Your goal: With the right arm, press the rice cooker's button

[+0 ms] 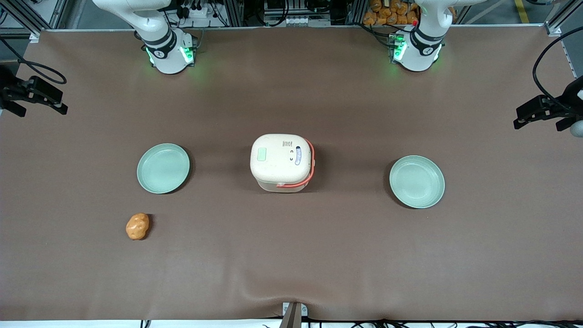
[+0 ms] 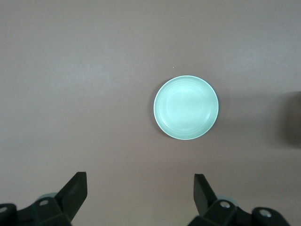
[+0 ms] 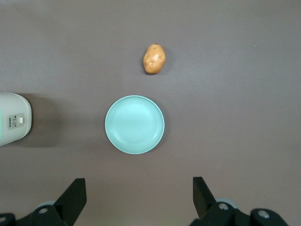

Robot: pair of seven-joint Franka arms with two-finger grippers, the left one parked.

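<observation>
Rice cooker (image 1: pixel 282 161) sits mid-bench (image 1: pixel 291 255), lid shut, orange bail handle down along its side. Right arm (image 1: pixel 155 32) is up by its base; its pincer (image 3: pixel 136 200) hangs high over a pale green plate (image 3: pixel 134 124), fingers (image 3: pixel 75 195) spread wide, holding nothing. Potato-like lump (image 3: pixel 154 59) (prob. a potato) lies near that plate, closer to the front camera. Second plate (image 1: pixel 416 181) lies toward parked arm's end.

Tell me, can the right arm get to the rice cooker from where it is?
Probably yes. The open tool hangs above a plate, and only bare table lies between it and the cooker; the potato sits aside.
</observation>
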